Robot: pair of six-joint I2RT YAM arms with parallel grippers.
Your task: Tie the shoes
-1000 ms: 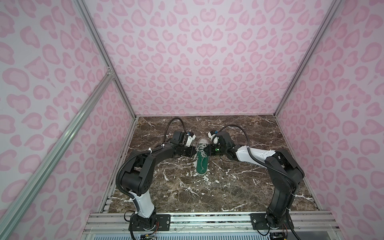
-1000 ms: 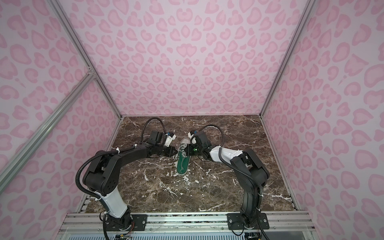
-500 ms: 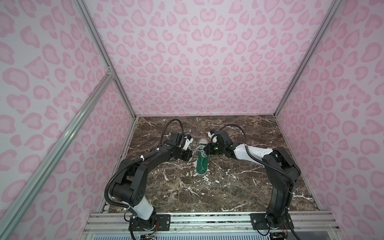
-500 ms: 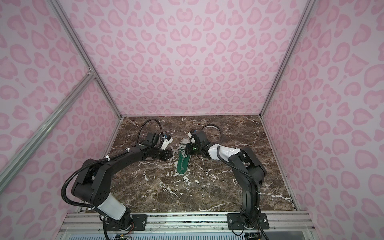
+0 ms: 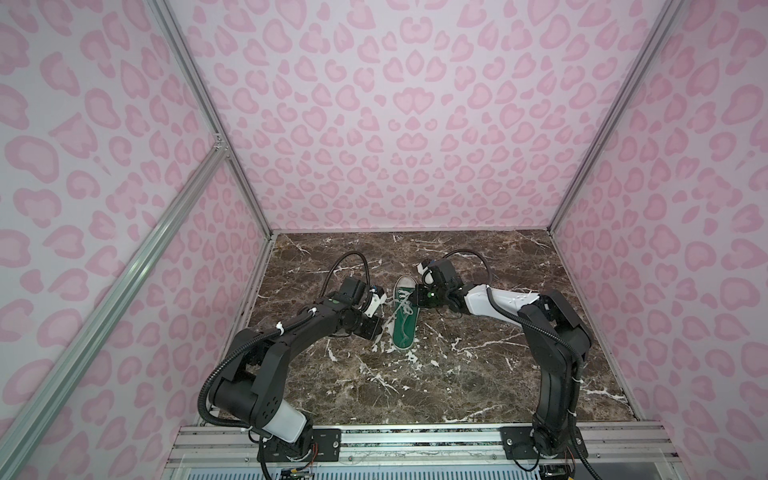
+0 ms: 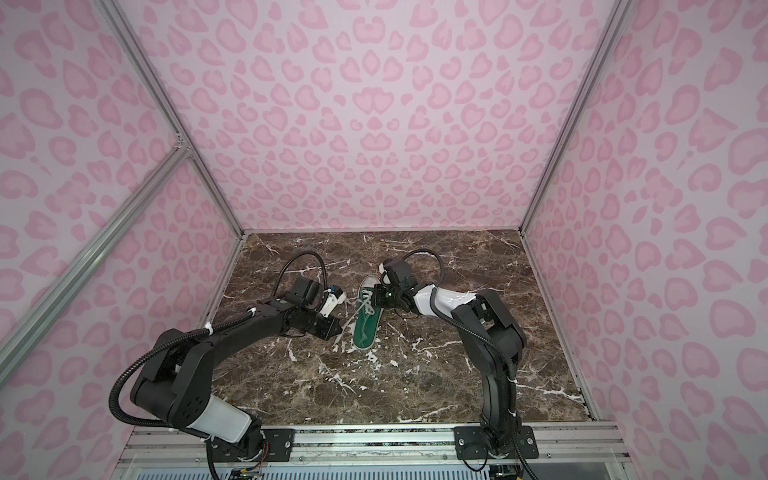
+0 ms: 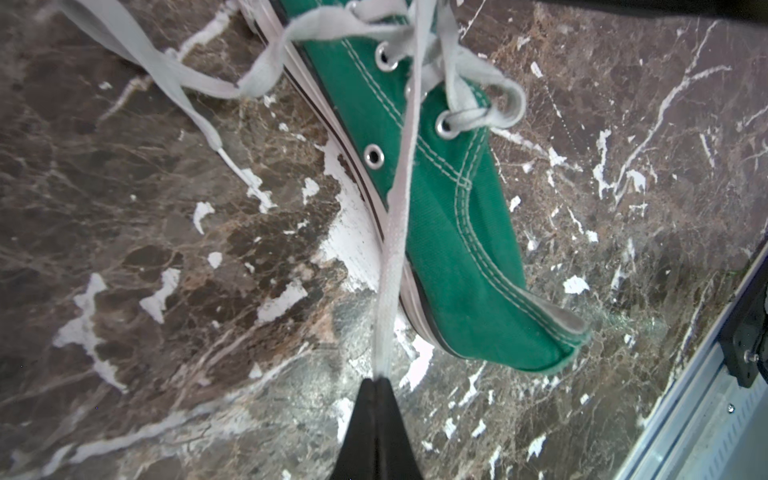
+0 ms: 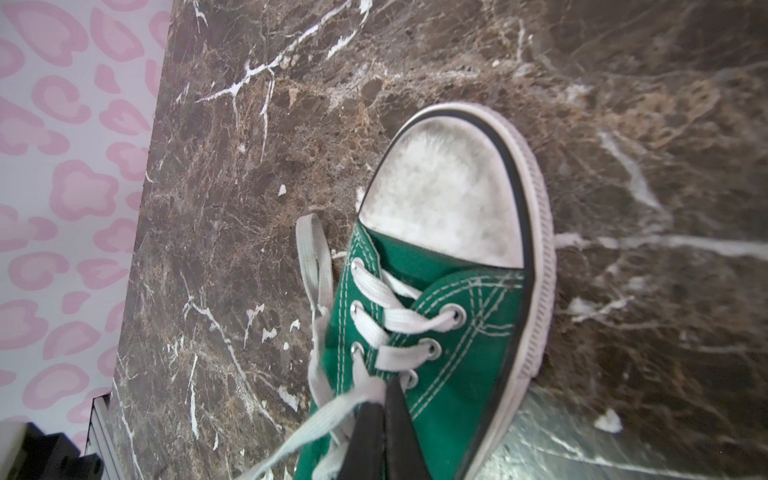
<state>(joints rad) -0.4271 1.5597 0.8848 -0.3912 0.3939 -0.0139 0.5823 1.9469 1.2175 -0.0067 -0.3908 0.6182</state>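
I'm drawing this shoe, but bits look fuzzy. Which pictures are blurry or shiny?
Left wrist view: the lace is crisp in the middle, its loops farther off smear, and the marble table glints pale. Right wrist view: the toe cap looks hazy and the nearest lace blurs. In both top views everything is sharp, but the shoe is tiny.

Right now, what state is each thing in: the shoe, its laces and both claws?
shoe: sole down, not tied.
laces: loose, no finished bow; one strand taut.
left claw: shut on the taut strand.
right claw: shut on a strand by the eyelets.
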